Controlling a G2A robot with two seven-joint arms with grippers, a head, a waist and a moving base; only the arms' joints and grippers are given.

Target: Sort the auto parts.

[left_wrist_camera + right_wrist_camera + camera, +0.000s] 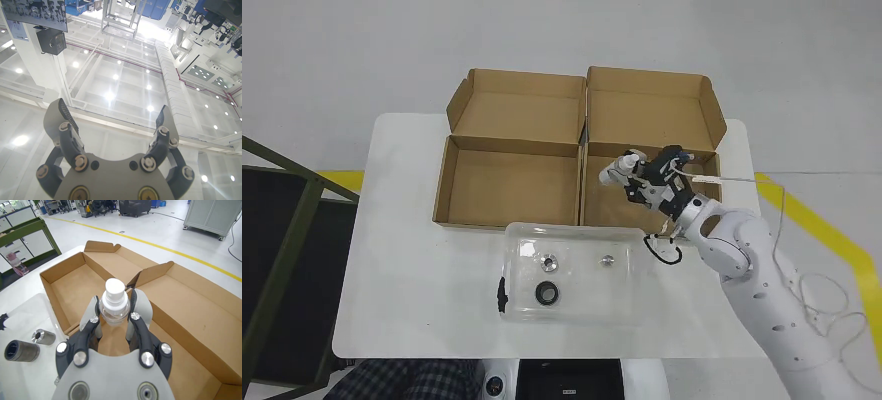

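Cardboard from above: the right gripper clamped a clear spray bottle over the right-hand box, at one o'clock from the clear tray. Left wrist: the left gripper gaped wide at the ceiling. Right wrist: fingers squeezed the bottle's body, and a steel bushing and a darker sleeve lay in the tray.
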